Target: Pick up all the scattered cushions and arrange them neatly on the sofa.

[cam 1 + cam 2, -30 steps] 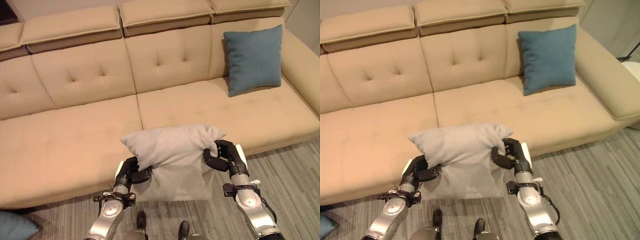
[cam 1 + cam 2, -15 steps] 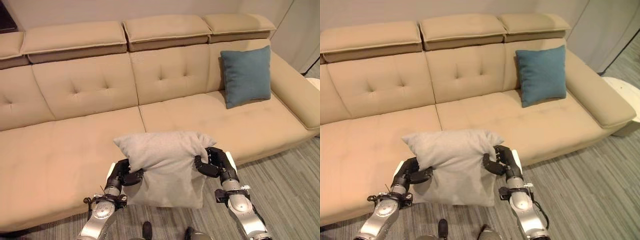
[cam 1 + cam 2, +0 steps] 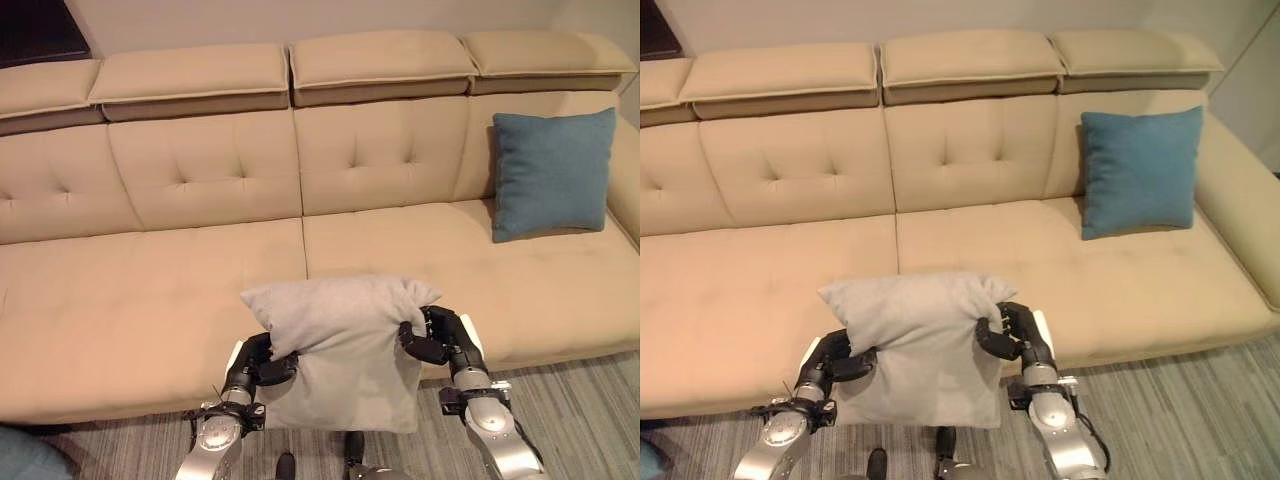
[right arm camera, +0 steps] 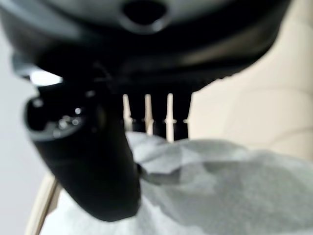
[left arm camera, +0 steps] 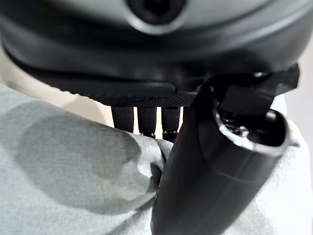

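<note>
A light grey cushion [image 3: 345, 335] hangs in front of the tan sofa [image 3: 150, 300], held up at both sides. My left hand [image 3: 262, 363] is shut on its left side, and my right hand [image 3: 435, 337] is shut on its right side. The wrist views show each thumb [image 5: 215, 171] pressed into the grey cushion [image 4: 234, 186] with the fingers curled behind the fabric. A teal cushion [image 3: 552, 172] leans upright against the backrest at the sofa's right end.
The sofa's long seat [image 3: 740, 290] lies bare on the left and middle. Grey striped carpet [image 3: 590, 420] runs along the sofa's front. A blue-grey cushion corner [image 3: 25, 460] shows on the floor at the lower left.
The camera has swung left, so the sofa and teal cushion sit further right in the picture. Both hands still hold the grey cushion, slightly lower in view.
</note>
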`<state>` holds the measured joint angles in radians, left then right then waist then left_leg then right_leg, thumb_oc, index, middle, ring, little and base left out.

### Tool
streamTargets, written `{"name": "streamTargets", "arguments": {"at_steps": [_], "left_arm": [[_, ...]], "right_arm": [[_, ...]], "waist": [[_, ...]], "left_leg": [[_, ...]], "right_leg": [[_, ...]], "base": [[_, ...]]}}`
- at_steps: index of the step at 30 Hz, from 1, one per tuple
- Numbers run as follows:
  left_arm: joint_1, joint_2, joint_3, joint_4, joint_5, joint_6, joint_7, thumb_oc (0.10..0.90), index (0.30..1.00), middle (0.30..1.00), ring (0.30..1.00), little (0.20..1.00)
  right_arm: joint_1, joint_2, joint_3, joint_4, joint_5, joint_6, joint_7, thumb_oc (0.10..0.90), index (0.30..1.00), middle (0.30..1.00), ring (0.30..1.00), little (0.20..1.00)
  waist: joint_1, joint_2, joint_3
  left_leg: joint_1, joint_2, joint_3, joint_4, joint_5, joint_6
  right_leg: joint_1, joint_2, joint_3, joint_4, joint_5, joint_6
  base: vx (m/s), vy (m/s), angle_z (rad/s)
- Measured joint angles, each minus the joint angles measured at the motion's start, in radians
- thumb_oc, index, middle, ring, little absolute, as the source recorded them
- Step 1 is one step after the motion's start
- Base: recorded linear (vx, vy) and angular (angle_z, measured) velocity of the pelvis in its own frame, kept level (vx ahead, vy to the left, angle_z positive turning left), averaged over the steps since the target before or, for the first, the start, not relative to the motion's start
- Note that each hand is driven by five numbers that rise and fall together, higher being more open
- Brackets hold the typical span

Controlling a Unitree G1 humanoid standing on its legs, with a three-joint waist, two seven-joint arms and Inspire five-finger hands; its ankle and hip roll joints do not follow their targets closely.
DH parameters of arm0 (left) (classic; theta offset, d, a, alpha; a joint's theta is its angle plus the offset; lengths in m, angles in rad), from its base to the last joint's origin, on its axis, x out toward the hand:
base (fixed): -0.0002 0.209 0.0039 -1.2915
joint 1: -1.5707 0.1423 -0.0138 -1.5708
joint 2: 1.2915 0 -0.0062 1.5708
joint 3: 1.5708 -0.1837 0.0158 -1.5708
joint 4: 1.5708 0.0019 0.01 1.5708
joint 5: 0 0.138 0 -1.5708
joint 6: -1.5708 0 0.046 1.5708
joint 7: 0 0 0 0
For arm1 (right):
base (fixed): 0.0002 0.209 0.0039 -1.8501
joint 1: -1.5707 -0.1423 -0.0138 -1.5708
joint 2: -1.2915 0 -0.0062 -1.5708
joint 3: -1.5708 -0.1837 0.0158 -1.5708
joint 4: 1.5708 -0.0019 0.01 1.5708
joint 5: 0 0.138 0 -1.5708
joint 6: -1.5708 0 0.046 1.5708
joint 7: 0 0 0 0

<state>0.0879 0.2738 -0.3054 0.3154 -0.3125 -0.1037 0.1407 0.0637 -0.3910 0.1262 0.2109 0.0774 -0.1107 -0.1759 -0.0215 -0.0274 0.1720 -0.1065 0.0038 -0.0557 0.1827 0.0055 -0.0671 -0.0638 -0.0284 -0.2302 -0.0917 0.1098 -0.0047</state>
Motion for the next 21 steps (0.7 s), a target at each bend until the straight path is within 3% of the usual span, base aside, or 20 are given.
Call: {"name": "streamTargets", "arguments": {"at_steps": [1,2,6,8,10,12,13,14,16,18,19,20,21], "left_arm": [[-0.005,-0.003,-0.007,0.000,0.000,0.000,-0.001,0.400,0.300,0.300,0.300,0.300],[-0.006,-0.002,-0.007,0.000,0.000,0.000,-0.001,0.400,0.300,0.300,0.300,0.300],[-0.015,0.002,-0.007,0.001,0.000,0.000,0.000,0.400,0.300,0.300,0.300,0.300],[-0.022,0.002,-0.007,0.008,0.001,0.001,0.001,0.400,0.300,0.300,0.300,0.300],[-0.018,0.003,-0.007,0.028,0.000,0.004,0.001,0.400,0.300,0.300,0.300,0.300],[-0.017,0.004,-0.008,0.029,0.000,0.012,-0.001,0.400,0.300,0.300,0.300,0.300],[-0.018,0.005,-0.008,0.024,0.001,0.012,-0.001,0.400,0.300,0.300,0.300,0.300],[-0.019,0.013,-0.007,0.022,0.001,0.014,0.000,0.400,0.300,0.300,0.300,0.300],[-0.022,0.042,0.010,-0.005,0.000,0.016,0.000,0.400,0.300,0.300,0.300,0.300],[-0.037,0.077,0.036,-0.012,0.000,0.015,0.006,0.400,0.300,0.300,0.300,0.300],[-0.041,0.093,0.036,-0.008,0.000,0.015,0.008,0.400,0.300,0.300,0.300,0.300],[-0.040,0.097,0.042,-0.008,0.000,0.010,0.008,0.400,0.300,0.300,0.300,0.300],[-0.040,0.094,0.063,-0.006,0.000,0.009,0.010,0.400,0.300,0.300,0.300,0.300]], "right_arm": [[0.001,-0.003,-0.007,0.000,0.008,0.000,0.000,0.400,0.300,0.300,0.300,0.300],[0.001,-0.003,-0.007,-0.002,0.009,0.000,0.000,0.400,0.300,0.300,0.300,0.300],[0.001,-0.001,-0.007,-0.002,0.011,0.000,-0.001,0.400,0.300,0.300,0.300,0.300],[0.000,0.005,-0.008,-0.001,0.012,0.000,-0.007,0.400,0.300,0.300,0.300,0.300],[0.003,0.012,-0.001,-0.001,0.010,0.002,-0.003,0.400,0.300,0.300,0.300,0.300],[0.010,0.010,0.000,-0.005,0.010,0.005,-0.002,0.400,0.300,0.300,0.300,0.300],[0.013,0.010,0.000,-0.010,0.011,0.005,-0.002,0.400,0.300,0.300,0.300,0.300],[0.016,0.017,0.000,-0.015,0.010,0.009,-0.002,0.400,0.300,0.300,0.300,0.300],[0.038,0.022,0.006,-0.069,0.010,0.013,0.004,0.400,0.300,0.300,0.300,0.300],[0.001,0.048,0.032,-0.069,0.010,0.025,0.014,0.400,0.300,0.300,0.300,0.300],[0.006,0.049,0.041,-0.069,0.009,0.026,0.021,0.400,0.300,0.300,0.300,0.300],[0.001,0.053,0.044,-0.069,0.009,0.025,0.022,0.400,0.300,0.300,0.300,0.300],[-0.019,0.058,0.048,-0.069,0.007,0.025,0.023,0.400,0.300,0.300,0.300,0.300]], "waist": [[-0.005,-0.003,0.003],[-0.007,-0.004,0.004],[-0.005,-0.024,0.016],[0.008,-0.039,0.027],[0.007,-0.016,0.028],[0.005,0.004,0.017],[0.006,0.014,0.016],[0.005,0.010,0.015],[-0.004,0.010,0.014],[0.009,0.007,0.016],[0.008,0.007,0.017],[0.015,0.006,0.018],[0.013,0.010,0.020]], "left_leg": [[-0.043,0.010,0.064,0.059,-0.014,-0.013],[-0.048,0.016,0.083,0.051,-0.017,-0.008],[-0.094,0.030,0.104,-0.038,-0.020,-0.003],[-0.143,0.051,0.104,-0.097,0.012,-0.038],[-0.143,0.081,0.102,-0.150,0.034,-0.015],[-0.095,0.070,0.100,-0.170,0.063,0.014],[-0.083,0.069,0.105,-0.183,0.114,0.023],[-0.067,0.055,0.119,-0.184,0.125,0.048],[-0.011,-0.033,0.161,-0.198,0.092,0.106],[-0.001,-0.040,0.180,-0.188,0.084,0.120],[0.027,-0.040,0.168,-0.190,0.065,0.145],[0.043,-0.040,0.163,-0.195,0.046,0.148],[0.070,-0.045,0.162,-0.225,0.044,0.142]], "right_leg": [[0.008,-0.002,-0.027,0.000,-0.015,-0.038],[0.010,0.000,-0.036,0.000,-0.019,-0.040],[0.011,0.002,-0.046,-0.001,-0.031,-0.053],[0.012,0.007,-0.041,-0.001,-0.036,-0.057],[0.044,0.030,-0.028,-0.001,-0.054,-0.033],[0.058,0.028,0.007,0.011,-0.072,-0.004],[0.056,0.026,0.025,0.029,-0.082,0.020],[0.054,0.006,0.046,0.061,-0.107,0.037],[-0.008,-0.102,0.088,0.268,-0.206,0.107],[-0.172,-0.139,0.133,0.597,-0.237,0.142],[-0.186,-0.143,0.135,0.653,-0.262,0.169],[-0.191,-0.142,0.135,0.642,-0.264,0.168],[-0.219,-0.139,0.156,0.556,-0.262,0.167]], "base": [[0.14,0.005,0.47],[0.17,0.011,0.44],[0.16,0.025,0.14],[0.27,0.137,-0.18],[0.35,0.219,-0.35],[0.23,0.210,-0.47],[0.18,0.182,-0.56],[0.08,0.121,-0.37],[0.10,0.227,-0.33],[0.13,0.117,-0.19],[0.20,0.049,0.09],[0.17,-0.018,0.14],[0.14,-0.079,0.06]]}}
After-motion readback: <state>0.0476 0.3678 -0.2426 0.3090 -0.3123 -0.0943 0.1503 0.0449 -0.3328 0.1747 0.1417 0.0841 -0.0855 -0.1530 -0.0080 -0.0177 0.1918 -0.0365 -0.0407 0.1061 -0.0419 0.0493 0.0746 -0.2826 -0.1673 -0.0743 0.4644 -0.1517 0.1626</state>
